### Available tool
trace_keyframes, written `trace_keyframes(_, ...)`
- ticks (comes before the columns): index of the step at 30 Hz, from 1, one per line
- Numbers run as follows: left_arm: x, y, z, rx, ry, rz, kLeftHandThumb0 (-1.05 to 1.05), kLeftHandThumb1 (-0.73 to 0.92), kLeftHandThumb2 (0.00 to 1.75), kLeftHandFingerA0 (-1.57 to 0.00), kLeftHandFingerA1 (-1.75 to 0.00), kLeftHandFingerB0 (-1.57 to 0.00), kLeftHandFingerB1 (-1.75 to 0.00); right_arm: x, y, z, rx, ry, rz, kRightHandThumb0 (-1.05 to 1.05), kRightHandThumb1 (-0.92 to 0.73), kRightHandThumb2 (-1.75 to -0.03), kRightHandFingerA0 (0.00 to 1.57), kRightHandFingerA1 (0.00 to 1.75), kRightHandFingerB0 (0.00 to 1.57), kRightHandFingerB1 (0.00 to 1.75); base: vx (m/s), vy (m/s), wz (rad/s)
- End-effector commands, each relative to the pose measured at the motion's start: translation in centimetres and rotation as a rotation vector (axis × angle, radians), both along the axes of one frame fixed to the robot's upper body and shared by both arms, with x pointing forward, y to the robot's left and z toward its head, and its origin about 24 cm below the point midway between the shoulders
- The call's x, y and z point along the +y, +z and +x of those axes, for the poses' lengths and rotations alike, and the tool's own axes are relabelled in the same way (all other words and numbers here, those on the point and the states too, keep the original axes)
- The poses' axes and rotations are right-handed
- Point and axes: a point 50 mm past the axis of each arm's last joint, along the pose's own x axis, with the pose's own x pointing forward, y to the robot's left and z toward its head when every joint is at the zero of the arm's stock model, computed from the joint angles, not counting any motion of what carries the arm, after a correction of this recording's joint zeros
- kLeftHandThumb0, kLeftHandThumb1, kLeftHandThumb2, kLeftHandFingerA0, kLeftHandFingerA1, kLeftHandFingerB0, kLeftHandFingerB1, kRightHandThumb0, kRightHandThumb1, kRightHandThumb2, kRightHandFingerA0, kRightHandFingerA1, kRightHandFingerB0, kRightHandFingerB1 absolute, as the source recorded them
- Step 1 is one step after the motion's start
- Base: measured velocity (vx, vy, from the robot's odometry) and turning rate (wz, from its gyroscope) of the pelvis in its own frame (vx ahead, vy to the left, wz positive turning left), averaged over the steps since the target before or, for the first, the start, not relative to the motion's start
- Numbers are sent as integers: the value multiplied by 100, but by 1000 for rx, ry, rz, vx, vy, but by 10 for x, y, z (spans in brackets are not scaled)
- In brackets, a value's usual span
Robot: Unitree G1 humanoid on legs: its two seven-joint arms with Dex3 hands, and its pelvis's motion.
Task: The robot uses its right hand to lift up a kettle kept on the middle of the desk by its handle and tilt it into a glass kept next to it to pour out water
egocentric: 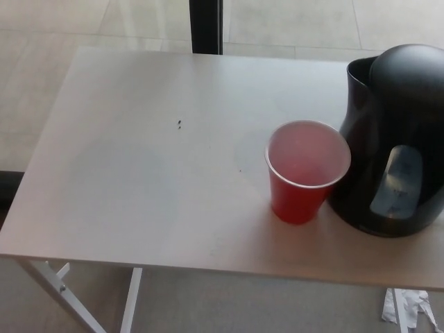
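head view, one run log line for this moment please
phase: before grasp | kettle: upright on desk, untouched | red cup: upright beside kettle | left hand: not in view | right hand: not in view
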Motion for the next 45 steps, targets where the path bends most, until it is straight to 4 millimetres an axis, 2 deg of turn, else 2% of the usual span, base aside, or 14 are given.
trace_keyframes(1,5,6,1,-14,-10,28,-105,61,81,-52,-81,-29,-136,-1,1,5,20,-25,-42,-61,-40,-82,7,48,0,29,0,0,0)
trace_keyframes(6,5,7,1,-14,-16,27,-105,61,80,-51,-80,-28,-135,3,10,14,-12,-8,-133,-64,-46,-82,24,53,3,30,0,0,0)
trace_keyframes(7,5,7,2,-11,-12,30,-105,60,79,-53,-80,-30,-135,4,13,17,-20,0,-141,-68,-58,-57,26,40,10,24,0,0,0)
trace_keyframes(8,5,6,2,-11,-5,31,-105,59,79,-56,-80,-32,-132,4,16,20,-26,4,-133,-38,-28,-91,2,49,0,49,0,0,0)
trace_keyframes(9,5,6,2,-11,-5,32,-105,60,79,-55,-80,-30,-133,5,18,23,-31,0,-116,-72,-44,-81,18,48,6,34,0,0,0)
trace_keyframes(11,5,6,2,-11,-10,34,-105,60,79,-55,-80,-30,-133,5,19,25,-37,-7,-97,-72,-44,-81,18,48,6,34,0,0,0)
trace_keyframes(12,4,6,3,-9,-17,37,-105,61,79,-54,-79,-30,-132,5,21,26,-40,-11,-100,-68,-53,-58,24,39,13,24,0,0,0)
trace_keyframes(13,4,6,3,-11,-25,40,-105,61,79,-54,-80,-30,-133,5,21,28,-45,-15,-98,-70,-44,-81,18,48,6,36,0,0,0)
trace_keyframes(32,1,5,6,-4,-56,47,-105,63,79,-53,-81,-31,-133,30,-9,16,57,115,-232,-56,-44,-76,20,48,10,38,0,0,0)
trace_keyframes(35,2,5,6,10,-46,53,-105,63,80,-56,-78,-31,-131,30,-9,16,53,123,-265,-47,-57,-57,36,41,21,28,0,0,0)
trace_keyframes(36,2,5,6,11,-44,54,-105,62,80,-57,-79,-32,-133,30,-8,18,41,113,-236,-28,-41,-91,45,65,12,49,0,0,0)
trace_keyframes(38,2,4,6,8,-42,52,-105,62,80,-57,-79,-32,-133,30,-7,19,31,98,-187,-28,-41,-91,45,65,12,49,0,0,0)
trace_keyframes(39,1,4,6,8,-46,54,-105,62,80,-57,-80,-31,-134,30,-6,20,25,74,-183,-36,-62,-61,60,55,29,33,0,0,0)
trace_keyframes(45,1,3,5,28,-62,72,-105,65,82,-54,-78,-29,-133,37,4,22,-158,-26,-111,-25,-77,-63,91,79,41,41,0,0,0)
